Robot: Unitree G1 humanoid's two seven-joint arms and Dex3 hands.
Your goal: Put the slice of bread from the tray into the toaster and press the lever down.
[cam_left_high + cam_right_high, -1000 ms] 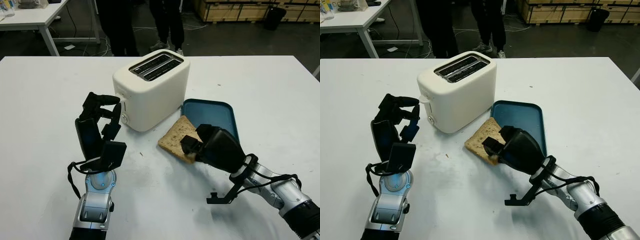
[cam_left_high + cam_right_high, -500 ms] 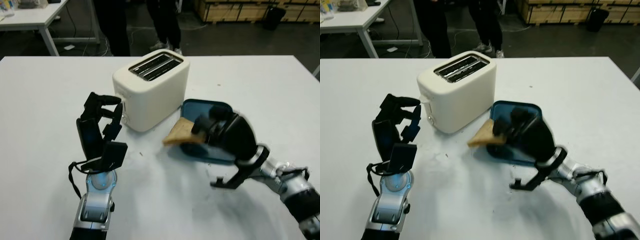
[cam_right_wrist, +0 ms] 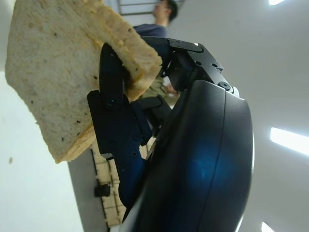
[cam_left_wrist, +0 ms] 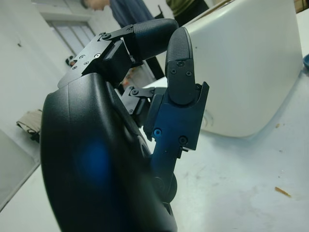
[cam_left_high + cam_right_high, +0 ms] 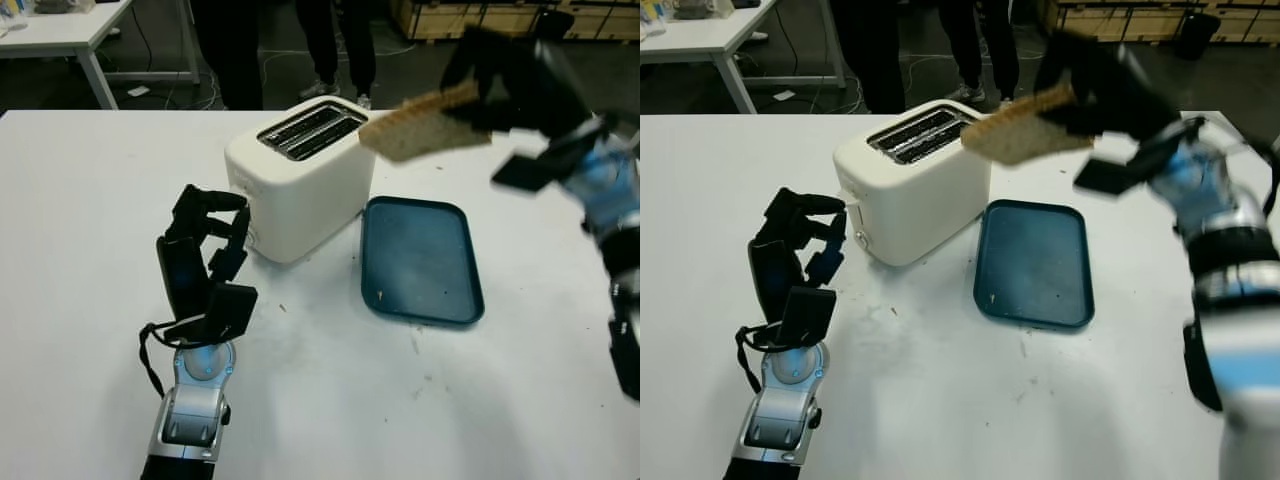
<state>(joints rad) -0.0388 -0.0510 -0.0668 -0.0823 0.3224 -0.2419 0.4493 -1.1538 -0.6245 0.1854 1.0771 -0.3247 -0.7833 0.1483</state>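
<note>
Right hand (image 5: 500, 75), a black three-finger unit with a glossy rounded shell, is raised high above the white surface (image 5: 90, 210) and grips the slice of bread (image 5: 420, 125) at one edge, fingers (image 3: 113, 92) clamped on both faces. The bread is a pale brown, speckled, roughly square slice with a darker crust, held steeply tilted in the air, above the gap between the toaster (image 5: 300, 180) and the tray (image 5: 420, 260). The toaster is a smooth cream-white, round-cornered box with two long parallel slots in its top, standing upright on the surface. The tray is a dark teal rectangle with rounded corners and a low raised rim; it lies flat just beside the toaster and carries a few crumbs. Left hand (image 5: 205, 250) stands upright near the toaster's lever end, its fingers curled and holding nothing. Small crumbs lie scattered on the matte surface near the tray.
</note>
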